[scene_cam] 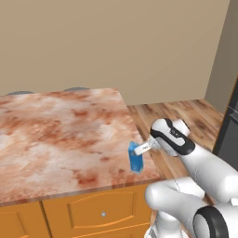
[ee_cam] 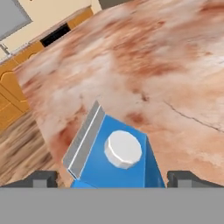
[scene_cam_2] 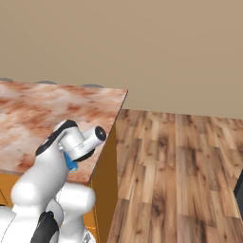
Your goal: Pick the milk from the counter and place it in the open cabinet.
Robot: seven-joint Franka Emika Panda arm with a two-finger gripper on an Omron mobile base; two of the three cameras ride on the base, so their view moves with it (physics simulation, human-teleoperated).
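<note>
Your two-finger gripper (ee_cam: 113, 179) stands open astride the small bright-blue gabled milk carton (scene_cam: 136, 158), upright near the marbled reddish-brown stone counter's (scene_cam: 56, 135) corner.

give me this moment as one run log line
phase: grasp approach | milk: upright near counter front corner | gripper: fingers either side of carton top, contact unclear | cabinet placement: not yet done

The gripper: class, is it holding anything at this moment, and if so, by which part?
It is a two-finger gripper; whether it is holding anything cannot be told. The gripper has a fingertip on each side of the milk, near its gabled top, but contact is not visible.
</note>
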